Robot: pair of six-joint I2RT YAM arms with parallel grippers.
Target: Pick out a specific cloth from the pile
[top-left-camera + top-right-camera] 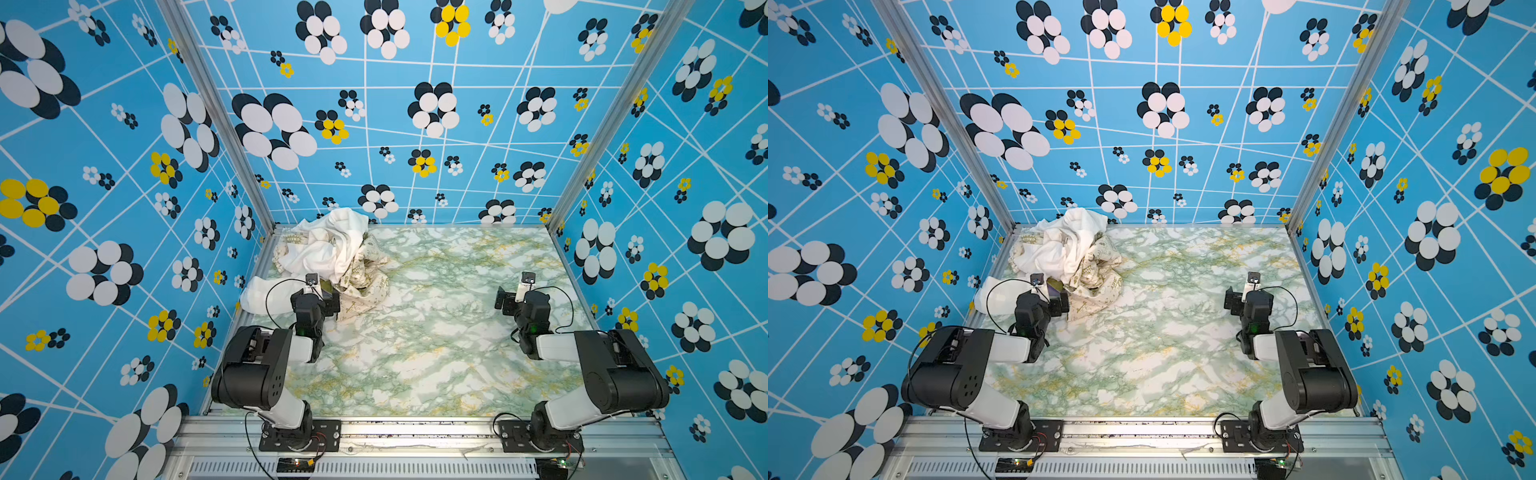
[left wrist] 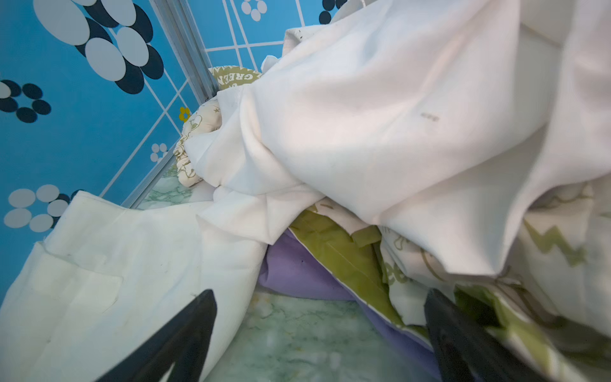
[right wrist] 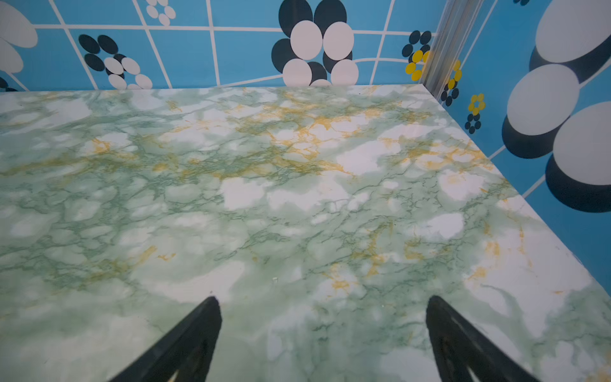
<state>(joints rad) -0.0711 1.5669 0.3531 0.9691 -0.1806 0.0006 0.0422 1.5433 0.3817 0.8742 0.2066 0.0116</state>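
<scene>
Room: blue flowered walls (image 1: pixel 104 166) around a green-marbled table (image 1: pixel 436 332).
Pile (image 1: pixel 328 253): heaped at the table's 10 o'clock corner.
White cloth (image 2: pixel 396 115): drapes the top.
Cloth (image 2: pixel 294 268): lavender fold showing under the white cloth at the pile's 6 o'clock edge; likely soft, light, snag-prone; pinch that exposed fold.
Left gripper (image 2: pixel 319 294): spread, empty, facing it.
Right gripper (image 3: pixel 322 299): spread, empty, 3 o'clock.

Top views overlook the table (image 1: pixel 436 332) (left wrist view hugs pile (image 2: pixel 396 115))
</scene>
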